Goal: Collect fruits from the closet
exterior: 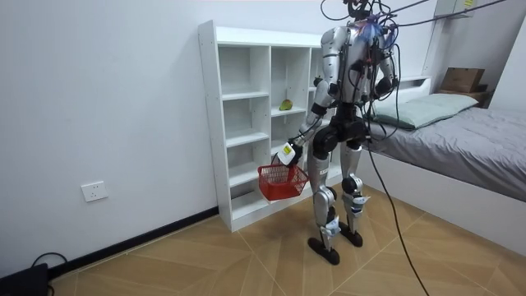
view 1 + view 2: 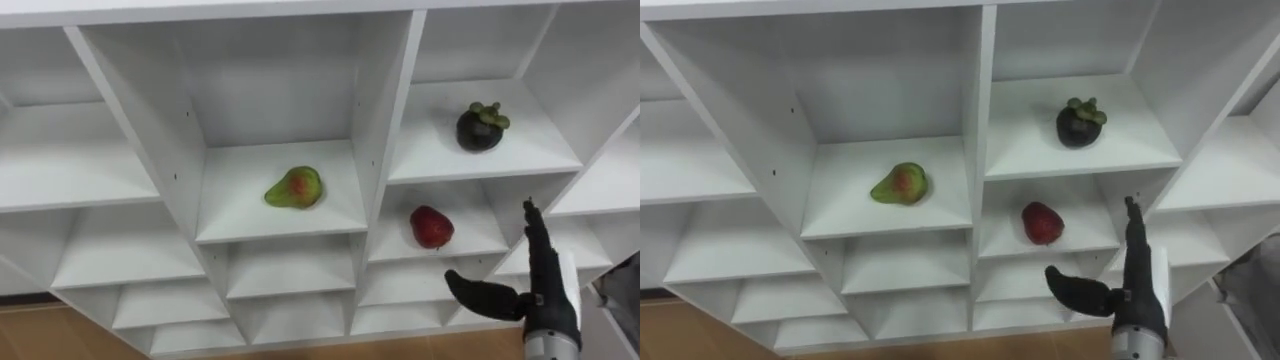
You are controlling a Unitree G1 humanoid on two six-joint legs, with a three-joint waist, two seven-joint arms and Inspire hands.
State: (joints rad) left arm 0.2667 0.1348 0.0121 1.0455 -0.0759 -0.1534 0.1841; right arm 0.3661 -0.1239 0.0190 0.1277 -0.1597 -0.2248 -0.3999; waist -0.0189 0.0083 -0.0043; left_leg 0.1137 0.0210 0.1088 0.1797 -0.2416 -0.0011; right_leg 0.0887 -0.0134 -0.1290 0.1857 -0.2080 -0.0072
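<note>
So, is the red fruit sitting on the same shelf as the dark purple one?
No, the red fruit lies on the shelf one level below the dark purple fruit, same column.

Green-red pear [image 2: 294,188] lies on its side; dark mangosteen [image 2: 481,127] upright, upper right; red fruit [image 2: 431,227] below it

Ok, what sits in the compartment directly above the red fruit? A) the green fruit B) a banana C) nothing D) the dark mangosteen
D: the dark mangosteen sits one shelf above the red fruit in the same column; the green fruit lies one column to the left.
</note>
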